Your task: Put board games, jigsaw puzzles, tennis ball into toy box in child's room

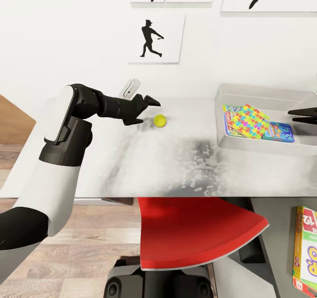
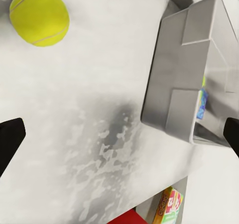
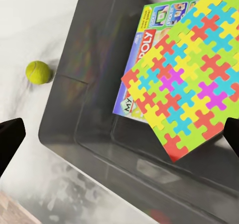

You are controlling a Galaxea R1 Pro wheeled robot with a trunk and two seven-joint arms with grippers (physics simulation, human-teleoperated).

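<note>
Nearest us a Skip-Bo box point(image 1: 306, 249) lies on the dark tabletop section point(image 1: 281, 218). Farther, on the grey tabletop point(image 1: 176, 165), our left pincer point(image 1: 152, 108) gapes wide beside the tennis ball point(image 1: 160, 121). Our right pincer point(image 1: 294, 115), spread wide, hovers over the toy box point(image 1: 264, 96) holding a jigsaw puzzle point(image 1: 251, 121) atop game boxes point(image 1: 281, 132).

"POLY" and "MY" on board game point(image 3: 149, 59)
</note>
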